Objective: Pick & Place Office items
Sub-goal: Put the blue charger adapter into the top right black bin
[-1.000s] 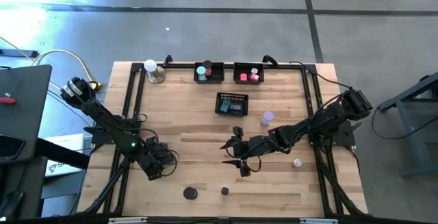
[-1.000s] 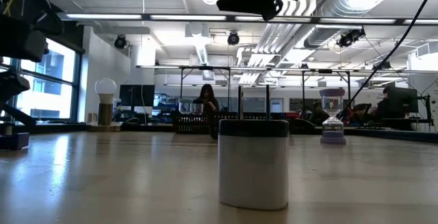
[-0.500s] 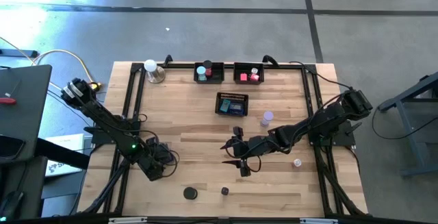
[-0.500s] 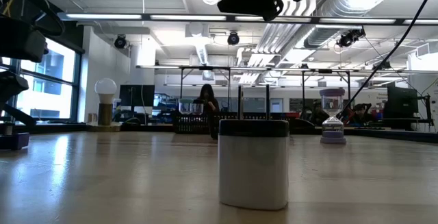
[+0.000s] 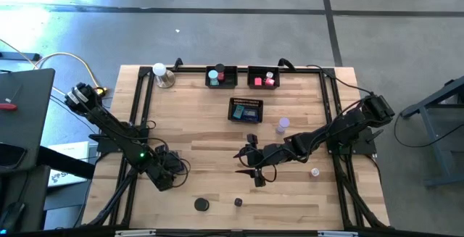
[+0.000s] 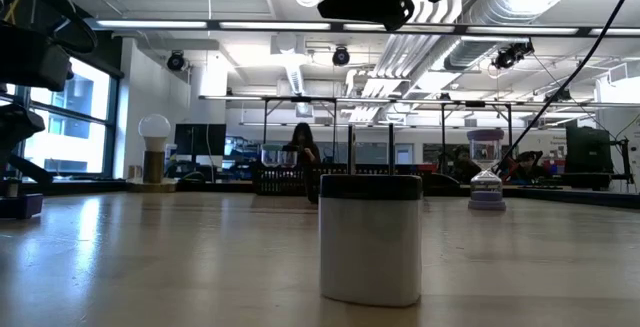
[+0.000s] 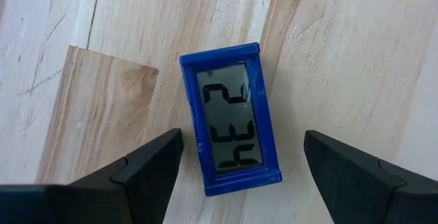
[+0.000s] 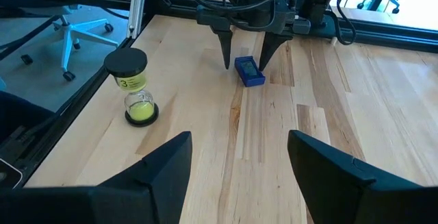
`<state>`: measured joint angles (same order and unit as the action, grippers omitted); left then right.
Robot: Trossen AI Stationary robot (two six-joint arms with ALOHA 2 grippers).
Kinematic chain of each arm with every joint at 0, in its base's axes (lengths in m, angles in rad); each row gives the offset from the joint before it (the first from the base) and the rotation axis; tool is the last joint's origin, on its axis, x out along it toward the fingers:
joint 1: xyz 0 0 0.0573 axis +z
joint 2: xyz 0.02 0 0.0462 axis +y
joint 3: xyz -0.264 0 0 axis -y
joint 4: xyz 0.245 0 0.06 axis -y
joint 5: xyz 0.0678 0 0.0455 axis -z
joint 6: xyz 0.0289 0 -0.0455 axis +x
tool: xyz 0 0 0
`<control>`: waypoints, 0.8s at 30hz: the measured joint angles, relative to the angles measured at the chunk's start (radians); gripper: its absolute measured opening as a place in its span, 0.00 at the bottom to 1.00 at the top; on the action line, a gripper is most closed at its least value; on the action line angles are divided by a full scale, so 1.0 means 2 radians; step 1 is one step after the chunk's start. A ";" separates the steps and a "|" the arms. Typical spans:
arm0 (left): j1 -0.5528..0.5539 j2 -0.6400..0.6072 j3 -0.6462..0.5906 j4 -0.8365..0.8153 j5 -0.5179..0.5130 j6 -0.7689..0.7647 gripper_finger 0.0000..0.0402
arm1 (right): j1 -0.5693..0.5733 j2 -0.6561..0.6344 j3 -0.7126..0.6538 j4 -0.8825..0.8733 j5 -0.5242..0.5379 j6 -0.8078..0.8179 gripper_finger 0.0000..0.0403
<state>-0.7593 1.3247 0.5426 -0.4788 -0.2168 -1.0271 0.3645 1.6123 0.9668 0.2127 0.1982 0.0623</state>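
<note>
Beyond pale plank table (image 5: 217, 128), perhaps offices.

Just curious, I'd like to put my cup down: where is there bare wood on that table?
Widest bare patch: between the white ball lamp, the left gripper and the middle mesh tray. Crowded: the back trays and around the right gripper.

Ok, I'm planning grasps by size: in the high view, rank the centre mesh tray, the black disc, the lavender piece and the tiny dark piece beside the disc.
1. Centre mesh tray, clearly largest.
2. Black disc and lavender piece: too alike to rank.
3. Tiny dark piece, smallest.
</note>
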 joint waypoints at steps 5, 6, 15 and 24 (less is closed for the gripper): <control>0.000 0.000 0.000 -0.009 0.000 -0.001 0.63 | 0.000 0.000 0.000 0.000 0.000 0.010 0.57; 0.000 0.000 0.000 -0.009 0.000 -0.001 0.60 | 0.000 0.000 0.000 0.000 0.000 0.010 0.57; 0.001 0.000 -0.001 -0.018 -0.001 -0.015 0.36 | 0.000 0.000 0.000 0.000 0.000 0.010 0.57; 0.006 0.000 -0.001 -0.018 0.002 -0.055 0.37 | 0.000 0.000 0.000 0.000 0.000 0.010 0.57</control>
<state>-0.7483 1.3251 0.5411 -0.5143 -0.2129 -1.1375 0.3645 1.6123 0.9668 0.2120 0.1982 0.0823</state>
